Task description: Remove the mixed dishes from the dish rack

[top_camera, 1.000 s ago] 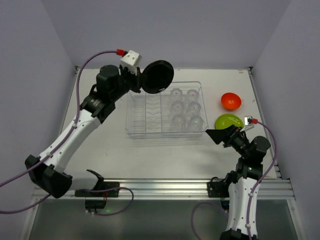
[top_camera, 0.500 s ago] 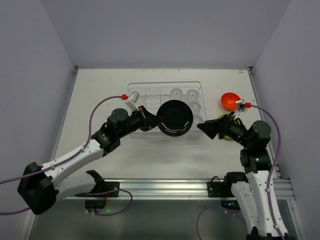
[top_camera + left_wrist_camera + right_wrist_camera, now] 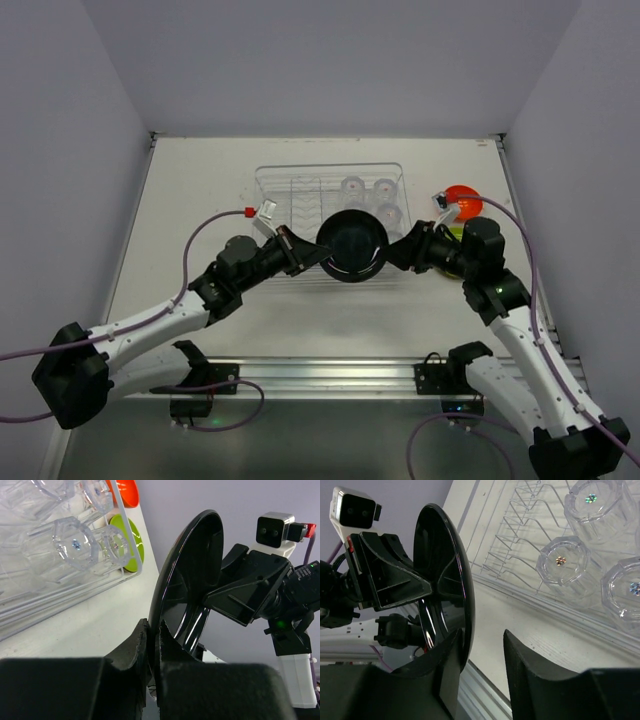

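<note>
The left gripper (image 3: 152,639) is pinched tight on one edge of the black plate (image 3: 185,580). The plate is held roughly flat in the air. In the top view it is in the middle of the picture, over the near wall of the dish rack (image 3: 262,205).

The right gripper (image 3: 480,655) is partly open. The plate's other edge sits in the gap, close to one finger (image 3: 447,672), with room on the other side.

Clear cups (image 3: 385,187) stand in the right part of the rack, and some are hidden behind the plate. The orange bowl (image 3: 462,201) and the green plate (image 3: 131,542) lie on the table (image 3: 200,190), outside the rack on its right. The table's white top shows wide to the left of the rack and below it in the top view.
</note>
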